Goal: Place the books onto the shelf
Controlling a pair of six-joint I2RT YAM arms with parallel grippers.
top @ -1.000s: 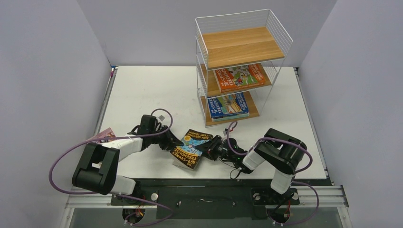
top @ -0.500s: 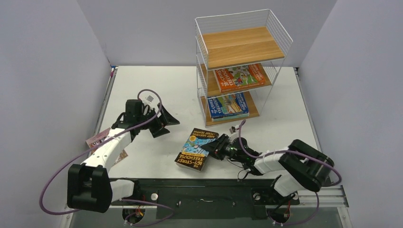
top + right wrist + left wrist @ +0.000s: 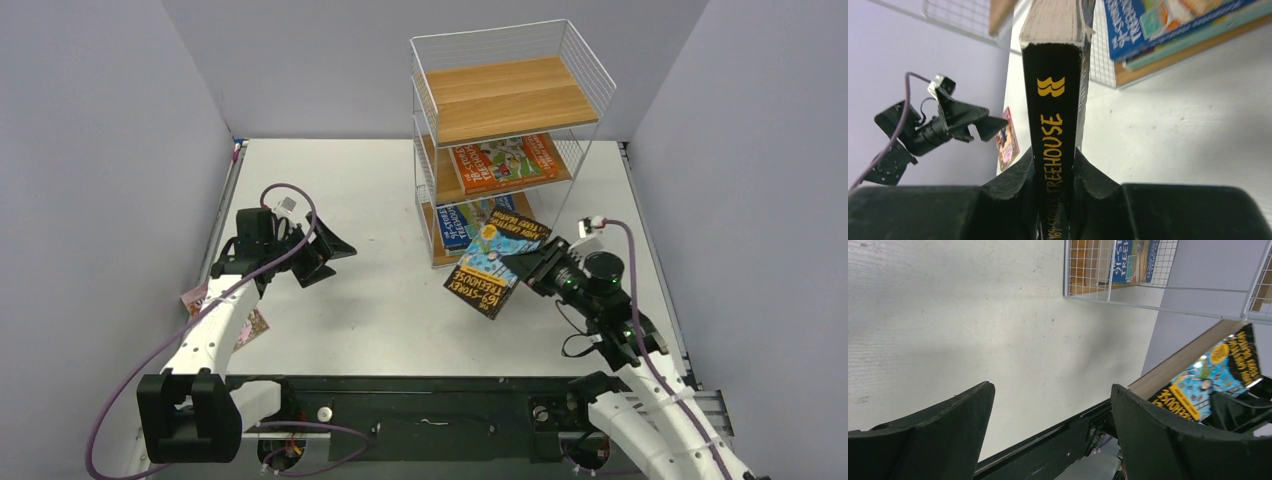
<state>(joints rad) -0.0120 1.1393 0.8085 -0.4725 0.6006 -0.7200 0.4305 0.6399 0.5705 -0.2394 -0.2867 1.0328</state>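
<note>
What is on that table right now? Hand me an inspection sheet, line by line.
Surface: white table, faintly marked.
Job's things: shelf at back right; orange book on its middle tier, blue book on the bottom tier; black-and-blue book held in the air before the shelf; pink book at the left edge, partly under the left arm.
Clutter: nothing seen.
Grippers: left gripper open, empty; right gripper shut on the black-and-blue book.
Cables: purple cable along each arm.
Surroundings: plain walls on three sides.
</note>
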